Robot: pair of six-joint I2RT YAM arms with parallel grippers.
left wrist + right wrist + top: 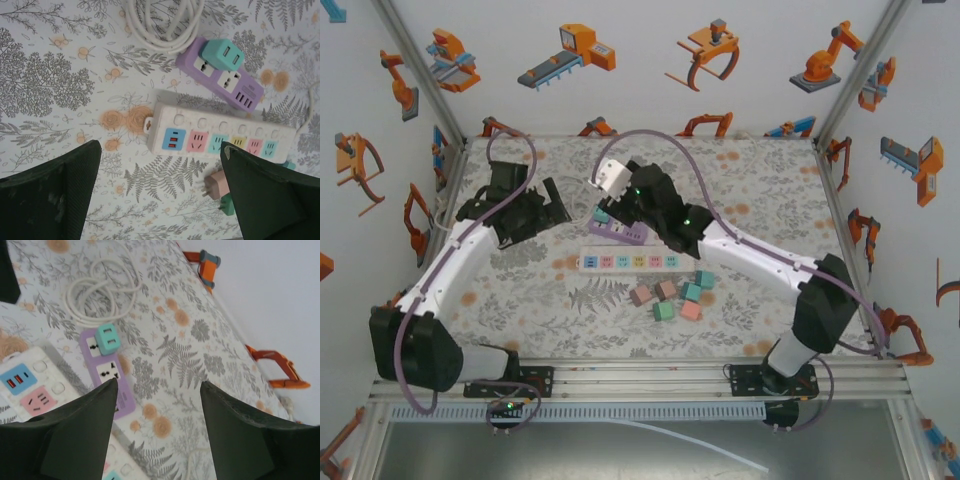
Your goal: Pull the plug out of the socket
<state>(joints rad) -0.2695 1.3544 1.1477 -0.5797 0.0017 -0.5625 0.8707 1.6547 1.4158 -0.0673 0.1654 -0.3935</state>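
Left tool (160, 150), right tool (158, 385) gape empty; wrist views show teal plug (222, 56) in socket (226, 80).

No legible text, brand or number on purple socket strip (220, 75), white strip (220, 131), teal plug (222, 55).

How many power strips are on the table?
2: purple strip with the teal plug in it, by the coiled cord; white strip alongside it, nearer the arms. The right arm may hide more.
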